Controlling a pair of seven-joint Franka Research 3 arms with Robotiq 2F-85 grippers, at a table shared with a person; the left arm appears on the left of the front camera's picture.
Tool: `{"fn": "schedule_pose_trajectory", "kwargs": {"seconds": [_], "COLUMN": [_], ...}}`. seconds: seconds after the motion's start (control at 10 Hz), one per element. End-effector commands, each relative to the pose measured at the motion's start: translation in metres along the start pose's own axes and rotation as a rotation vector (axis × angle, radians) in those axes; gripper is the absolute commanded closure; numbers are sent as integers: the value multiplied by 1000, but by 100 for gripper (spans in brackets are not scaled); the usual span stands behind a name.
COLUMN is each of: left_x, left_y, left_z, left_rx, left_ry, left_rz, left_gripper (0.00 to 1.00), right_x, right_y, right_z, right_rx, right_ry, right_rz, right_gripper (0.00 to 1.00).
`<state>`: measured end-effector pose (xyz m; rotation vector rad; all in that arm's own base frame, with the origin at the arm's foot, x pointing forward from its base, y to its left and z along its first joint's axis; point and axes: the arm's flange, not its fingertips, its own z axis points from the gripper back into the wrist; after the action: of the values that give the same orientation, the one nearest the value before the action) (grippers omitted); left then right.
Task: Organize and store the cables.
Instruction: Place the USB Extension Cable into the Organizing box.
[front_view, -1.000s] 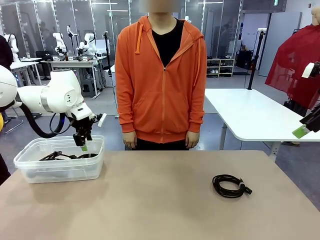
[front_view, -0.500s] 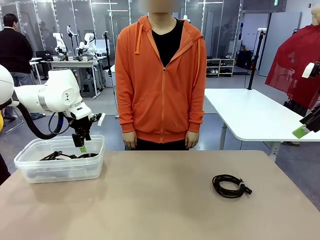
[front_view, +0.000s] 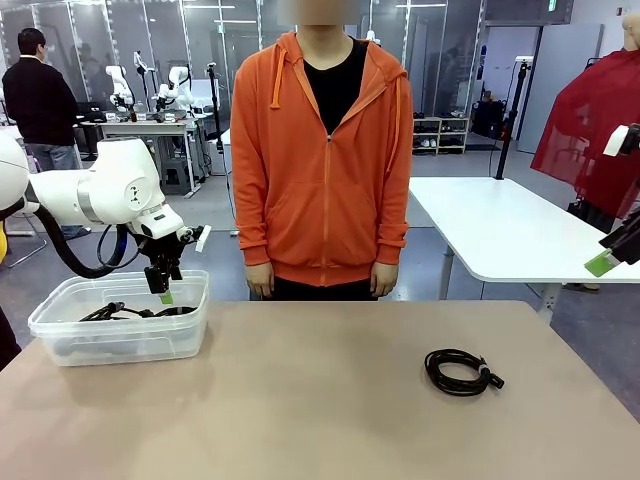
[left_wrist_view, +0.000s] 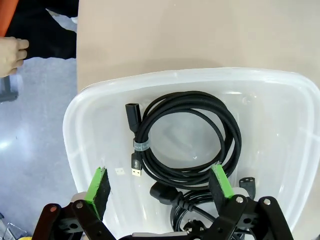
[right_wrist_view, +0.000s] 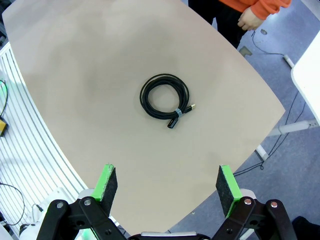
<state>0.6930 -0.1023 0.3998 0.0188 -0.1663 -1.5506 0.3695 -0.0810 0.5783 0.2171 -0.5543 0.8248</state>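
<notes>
Cables in two places. Front view: clear plastic bin (front_view: 120, 320) sits at the table's (front_view: 320, 400) left end, with black cords lying inside it; one coiled cable (front_view: 460, 371) lies alone on the bare tabletop toward the right, well apart from the bin. Left gripper (front_view: 165, 290) hangs over the inside of the bin, fingers pointing down, one green pad visible at the tip. Left wrist view: left gripper's jaws stand wide apart, green pads (left_wrist_view: 98, 186) at either side of the frame bottom, nothing between them. Below them, inside the bin (left_wrist_view: 75, 150), a round coil of black cord (left_wrist_view: 187, 137) bound with a pale band, one USB plug (left_wrist_view: 136, 165) and a small socket end lying side by side at the coil's left. More black cord with a heavier plug (left_wrist_view: 162, 192) lies partly under that coil, nearer the camera. A person in an orange hoodie (front_view: 325, 160) stands at the far side of the table, arms down, hands off the table. Right wrist view: right gripper (right_wrist_view: 169, 187) is held high above the table, jaws wide apart and empty, looking at a slant toward the lone coiled cable (right_wrist_view: 165, 99), whose two connectors sit together at the coil's lower right edge. Tabletop around this coil is bare.
</notes>
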Motion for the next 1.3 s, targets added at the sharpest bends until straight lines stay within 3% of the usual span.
{"fn": "schedule_pose_trajectory", "kwargs": {"seconds": [0.0,0.7,0.8,0.9,1.2], "left_x": [-1,0,0,0,0], "left_y": [4,0,-10,-25,-87], "left_z": [-1,0,15,29,93], "left_rx": [15,0,-21,-21,7], "left_ry": [2,0,-36,-68,-147], "left_rz": [-7,0,-3,19,108], "left_gripper": [0,0,0,0,0], "right_x": [-2,-2,0,11,40], "right_y": [1,1,0,8,3], "right_z": [-2,-2,0,5,-17], "right_rx": [-2,-2,0,-124,-140], "right_ry": [-10,-10,0,68,170], "right_rz": [-2,-2,0,-51,-172], "right_gripper": [0,0,0,0,0]}}
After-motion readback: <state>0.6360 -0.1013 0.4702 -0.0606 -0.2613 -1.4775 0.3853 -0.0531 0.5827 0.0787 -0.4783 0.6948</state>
